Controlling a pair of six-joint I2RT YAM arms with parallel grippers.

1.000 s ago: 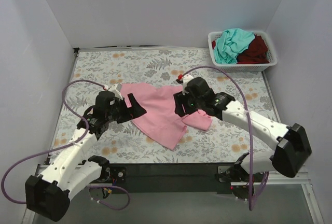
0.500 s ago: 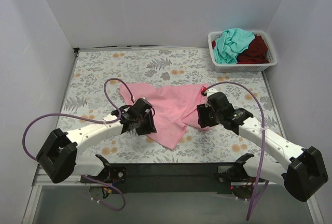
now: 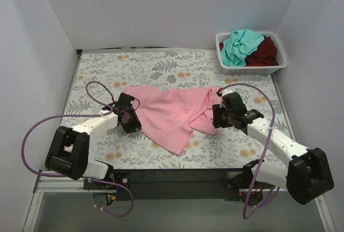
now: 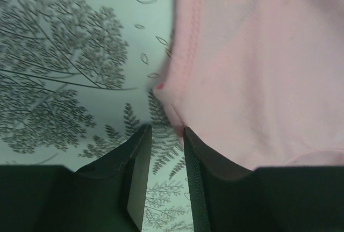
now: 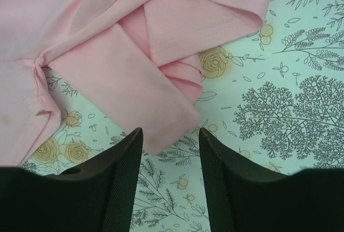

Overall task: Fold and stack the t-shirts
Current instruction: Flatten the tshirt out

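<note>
A light pink t-shirt (image 3: 172, 114) lies spread but creased on the flowered table cover, one point hanging toward the near edge. My left gripper (image 3: 133, 124) is low at the shirt's left edge. In the left wrist view its jaws (image 4: 166, 130) stand a narrow gap apart with only table cover between them, the pink hem (image 4: 185, 71) just past the right fingertip. My right gripper (image 3: 216, 120) hovers open at the shirt's right side, and a folded pink sleeve corner (image 5: 161, 130) lies between its fingertips (image 5: 170, 131). A teal t-shirt (image 3: 239, 44) and a dark red t-shirt (image 3: 264, 52) are bunched in the basket.
A white slatted basket (image 3: 252, 71) stands at the far right corner of the table. White walls close in the left, back and right sides. Purple cables loop off both arms over the table cover (image 3: 161, 65).
The left arm came down at the shirt's left edge and its jaws narrowed a lot. The right gripper shifted right and closed partway. The shirt lies as it did before.
</note>
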